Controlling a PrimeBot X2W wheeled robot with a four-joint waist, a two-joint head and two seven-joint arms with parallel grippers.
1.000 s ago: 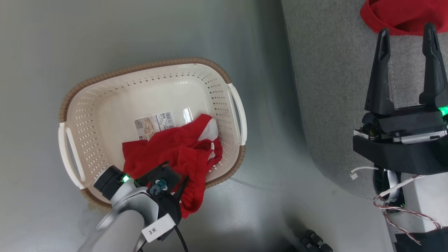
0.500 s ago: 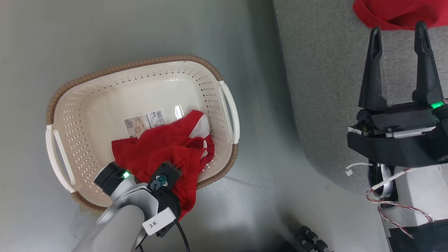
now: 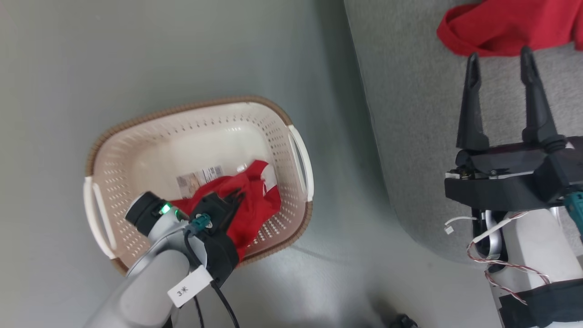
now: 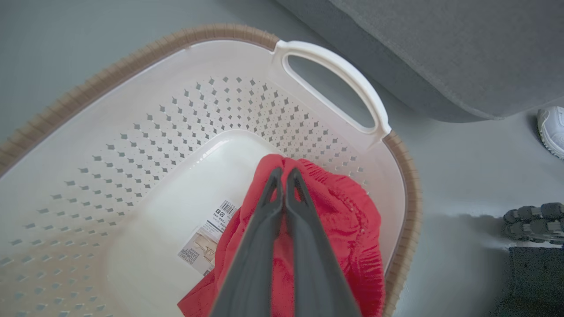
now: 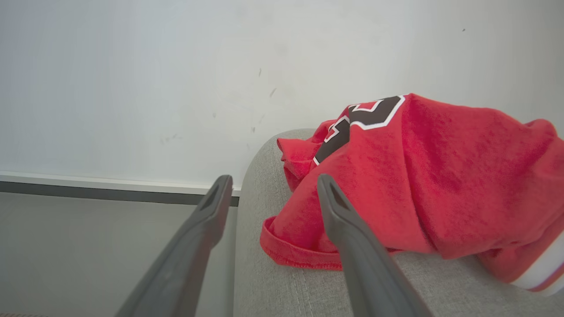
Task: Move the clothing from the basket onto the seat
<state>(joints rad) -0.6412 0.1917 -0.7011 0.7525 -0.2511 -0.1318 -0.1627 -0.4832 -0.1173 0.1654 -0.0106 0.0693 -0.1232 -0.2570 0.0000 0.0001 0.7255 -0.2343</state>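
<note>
Now the left gripper (image 4: 284,176) pinches shut on a crumpled red garment (image 4: 348,237) at the handle end of the perforated cream basket (image 3: 182,109), where a second ago its fingers stood spread. Right of the basket, the right gripper (image 3: 499,53) hangs open over the grey fabric seat (image 3: 410,114), near a numbered red jersey (image 5: 440,176).

A crumpled red garment (image 4: 348,233) half covers the printed paper label (image 4: 206,244) in the cream perforated plastic basket (image 4: 176,110); its print is unreadable. The red numbered jersey (image 5: 440,185) runs past the picture's right edge.
</note>
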